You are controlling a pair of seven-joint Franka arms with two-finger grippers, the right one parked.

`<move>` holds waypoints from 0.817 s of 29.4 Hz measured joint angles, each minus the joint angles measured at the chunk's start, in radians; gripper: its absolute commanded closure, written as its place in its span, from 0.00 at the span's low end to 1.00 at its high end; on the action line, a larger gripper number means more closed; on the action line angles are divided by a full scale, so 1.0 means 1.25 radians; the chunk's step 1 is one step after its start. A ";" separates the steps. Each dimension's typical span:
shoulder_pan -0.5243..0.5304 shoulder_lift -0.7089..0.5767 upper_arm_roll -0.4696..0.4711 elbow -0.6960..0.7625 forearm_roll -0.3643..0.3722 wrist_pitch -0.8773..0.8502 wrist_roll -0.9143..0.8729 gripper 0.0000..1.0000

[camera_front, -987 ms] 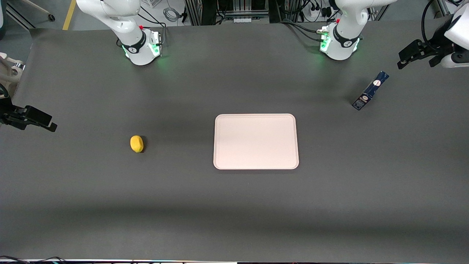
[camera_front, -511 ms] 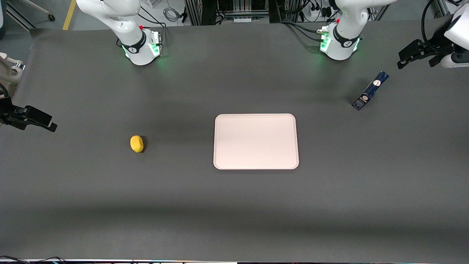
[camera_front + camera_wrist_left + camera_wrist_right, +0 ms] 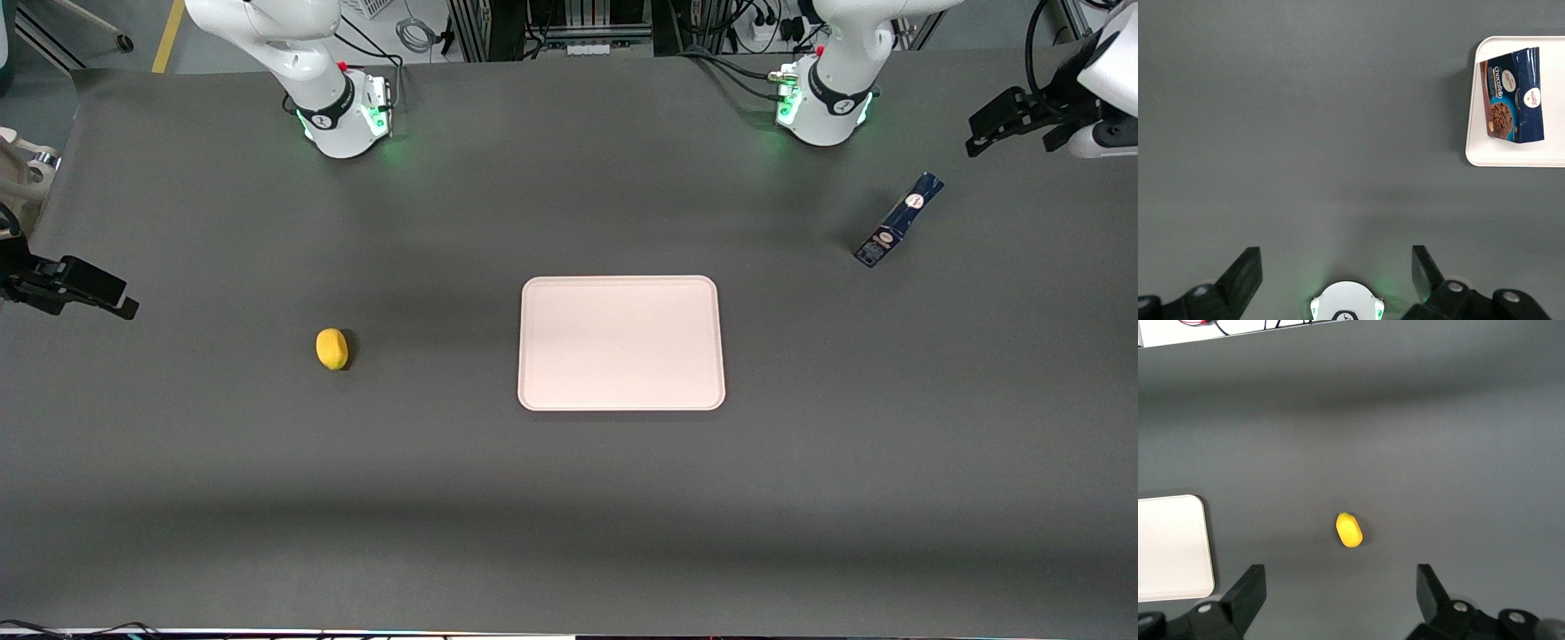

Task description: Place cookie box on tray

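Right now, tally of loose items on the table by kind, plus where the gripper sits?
Cookie box: 1, standing on the table, not on the tray
Tray: 1, nothing on it
Yellow lemon-like object: 1, toward the parked arm's end
Total: 3
Gripper: open, raised at the working arm's end of the table, farther from the front camera than the cookie box, holding nothing.

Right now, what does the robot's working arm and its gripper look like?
The arm is glossy white with a black ring, green lights at its base and black cables. Its gripper is black with two wedge-shaped fingers, open, above the table's working-arm end.
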 measured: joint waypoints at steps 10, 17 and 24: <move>0.001 -0.117 0.048 -0.054 0.091 -0.083 0.152 0.00; 0.001 -0.211 0.041 -0.305 0.097 0.074 0.191 0.00; 0.001 -0.222 0.044 -0.535 0.099 0.314 0.230 0.00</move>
